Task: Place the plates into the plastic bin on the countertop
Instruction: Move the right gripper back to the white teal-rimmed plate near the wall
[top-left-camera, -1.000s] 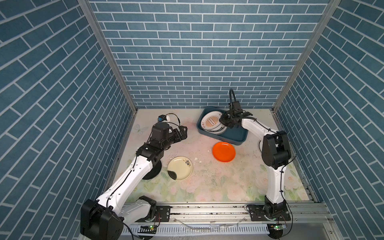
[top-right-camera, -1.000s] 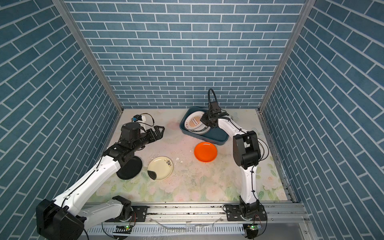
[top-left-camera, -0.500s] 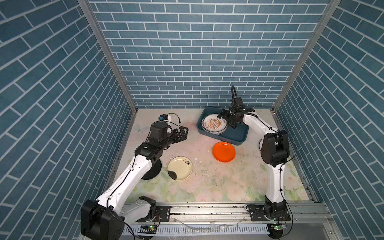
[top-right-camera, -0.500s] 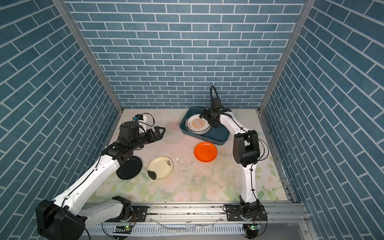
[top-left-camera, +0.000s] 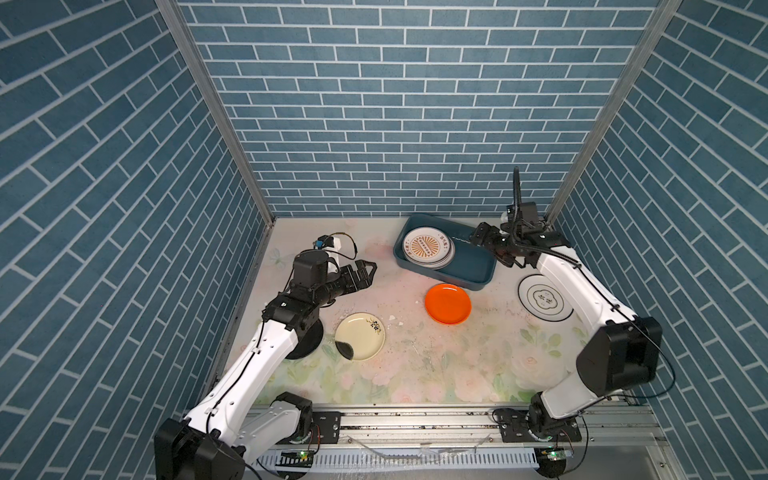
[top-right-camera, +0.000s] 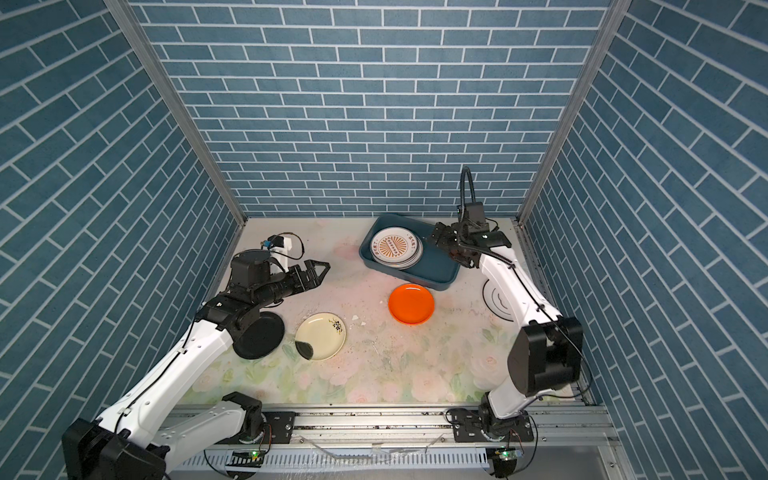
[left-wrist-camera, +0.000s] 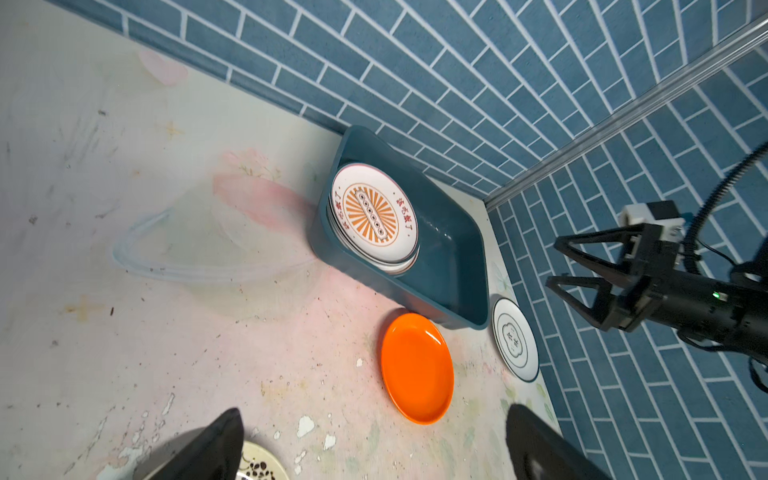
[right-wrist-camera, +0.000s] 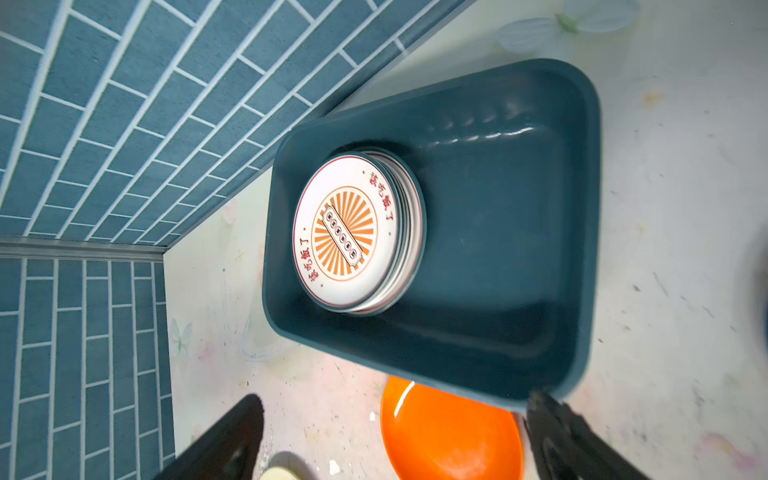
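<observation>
Plate-sorting cell between placements. The right gripper (left-wrist-camera: 555, 262) hovers above the vacant end of the bin (top-left-camera: 471, 264), jaws spread wide and holding nothing. The left gripper (top-left-camera: 369, 274), likewise spread and empty, hangs over bare countertop (top-left-camera: 415, 365) well apart from the bin. A stack of plates fills the other end of the bin, topped by the sunburst plate (top-left-camera: 426, 248); how many lie beneath it cannot be told. Four plates lie flat outside: the orange plate (top-left-camera: 448, 304) just beside the bin's near wall, the clover plate (top-left-camera: 542, 297) partly under the right arm, the cream plate (top-left-camera: 360, 336), and the black plate (top-right-camera: 259, 336) half hidden below the left arm. The step in hand is judged to be fetching the next plate, with the orange or clover plate closest to the right gripper. To do it well, one finger should come down just outside a plate's rim and the other inside. The pinch belongs on the raised lip, since a shallow plate on a flat surface offers little else. The plate should be lifted clear of the bin wall before crossing it. It should then be set level in the empty half rather than dropped onto the already slightly staggered stack.
</observation>
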